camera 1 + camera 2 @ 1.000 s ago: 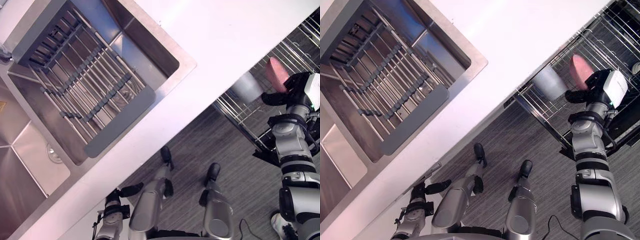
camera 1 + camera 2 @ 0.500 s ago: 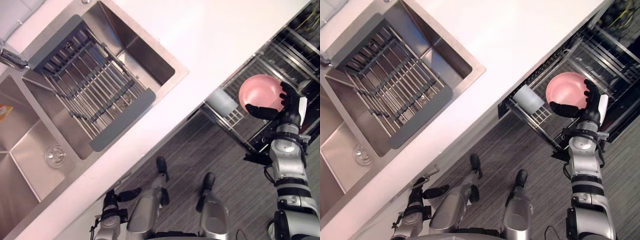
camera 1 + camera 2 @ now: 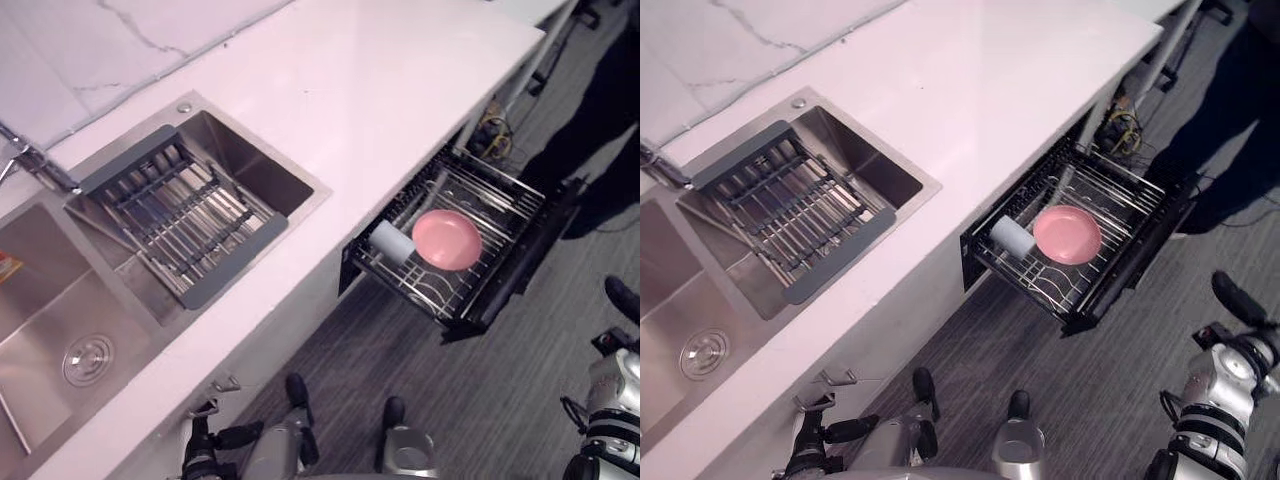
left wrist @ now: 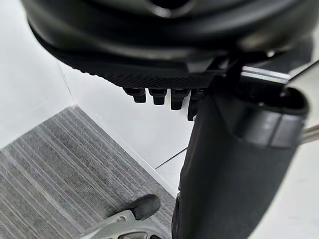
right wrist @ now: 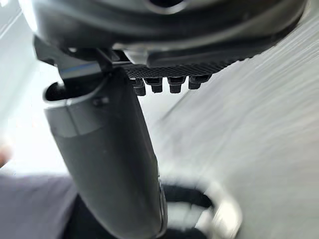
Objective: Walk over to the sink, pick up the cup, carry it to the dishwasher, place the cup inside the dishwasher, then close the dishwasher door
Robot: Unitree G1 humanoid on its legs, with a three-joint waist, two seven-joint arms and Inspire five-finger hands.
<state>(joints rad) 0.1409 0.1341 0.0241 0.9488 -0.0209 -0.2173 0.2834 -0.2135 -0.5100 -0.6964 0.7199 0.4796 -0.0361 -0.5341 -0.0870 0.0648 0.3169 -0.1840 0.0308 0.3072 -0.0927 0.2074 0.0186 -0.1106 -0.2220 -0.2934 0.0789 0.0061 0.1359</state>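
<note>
Under the robot's head runs a long white counter [image 3: 330, 90]. It is the biggest thing to see. Set into the counter is a shiny metal sink [image 3: 265, 185] with two bowls. A grey drying rack [image 3: 185, 225] lies across one of them. Past the counter's front edge, the dishwasher rack [image 3: 500, 225] sticks out over the grey floor [image 3: 400, 350], and the dishwasher is open. A person's dark legs [image 3: 610, 110] stand near its far end. Inside the wire rack sits a pink bowl [image 3: 446, 239]. The cup [image 3: 392, 241] lies on its side in the same rack, just beside the bowl, on the side near the counter. The left hand [image 3: 852, 430] hangs low by the cupboard front. Its fingers are loose and straight, and it holds nothing. The right hand [image 3: 1237, 299] is out over the floor, well apart from the rack. Its fingers are straight too, and it is empty.
</note>
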